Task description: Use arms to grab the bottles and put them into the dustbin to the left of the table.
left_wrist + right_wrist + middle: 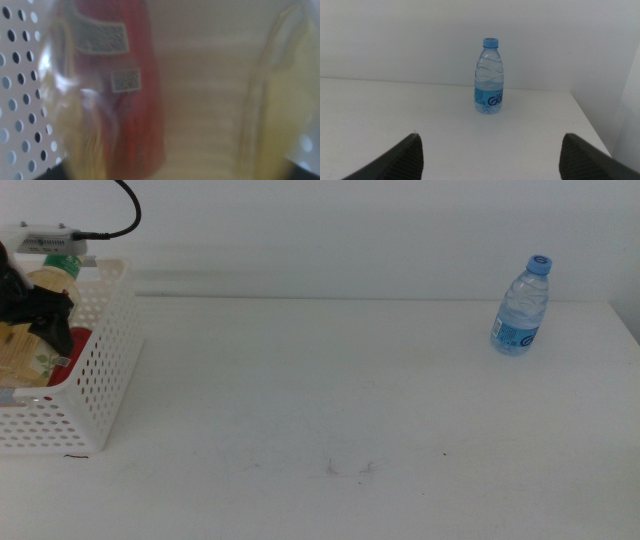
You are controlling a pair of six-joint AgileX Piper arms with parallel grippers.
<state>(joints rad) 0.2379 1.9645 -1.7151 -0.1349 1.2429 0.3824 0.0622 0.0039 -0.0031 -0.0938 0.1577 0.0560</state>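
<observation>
At the left edge of the table stands the dustbin, a white perforated basket. My left gripper hangs over it, opening around the tilted yellow-liquid bottle with its green neck band. The red can lies inside the bin. The left wrist view is a close blur: the red can shows through the yellowish bottle, next to the bin's holed wall. The clear water bottle with a blue cap stands upright at the far right. My right gripper is open, facing the water bottle from a distance.
The white table runs wide between the bin and the water bottle, with faint scuff marks near the front. Its right edge lies just past the water bottle. A black cable loops above the left arm.
</observation>
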